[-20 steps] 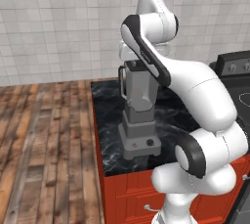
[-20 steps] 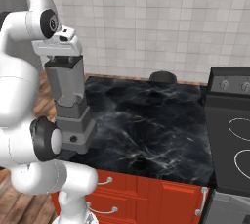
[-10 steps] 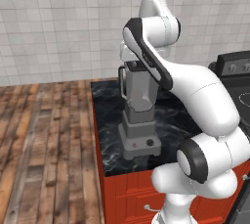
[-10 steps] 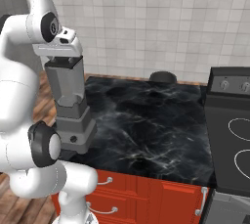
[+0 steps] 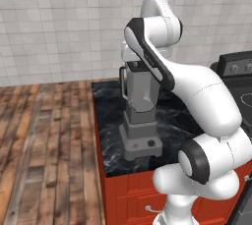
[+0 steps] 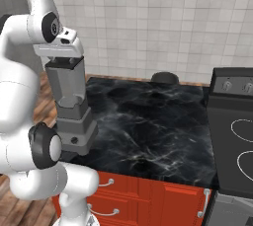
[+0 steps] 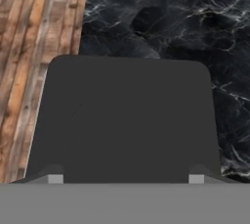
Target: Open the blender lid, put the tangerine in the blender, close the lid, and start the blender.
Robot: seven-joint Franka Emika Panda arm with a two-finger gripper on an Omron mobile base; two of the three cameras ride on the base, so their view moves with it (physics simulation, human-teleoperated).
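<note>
The blender lid is sitting square on the rim of the blender, which is standing near the left front corner of the black marble counter. It is looking like a rigid, light plastic cap with smooth flat faces and rounded corners, so it is probably going to come off with little force but could slide between the fingers if pinched only at the top edge. The sensible hold is across two opposite straight sides, low enough for the pads to bear on the side walls, then a lift straight up so the jar is not being tipped on its stepped base. The jar itself is looking tall and top-heavy, so any sideways pull is risking a wobble.

The gripper is hanging directly over the lid, pointing down at it. Its jaws are standing wide apart, the two tips over the cap's top, inside its opposite edges in the hand view. Whether the tips are already touching the lid's top or just hovering above it cannot be told from these views; nothing is looking lifted. In the right base view the hand is sitting right on top of the jar
</note>
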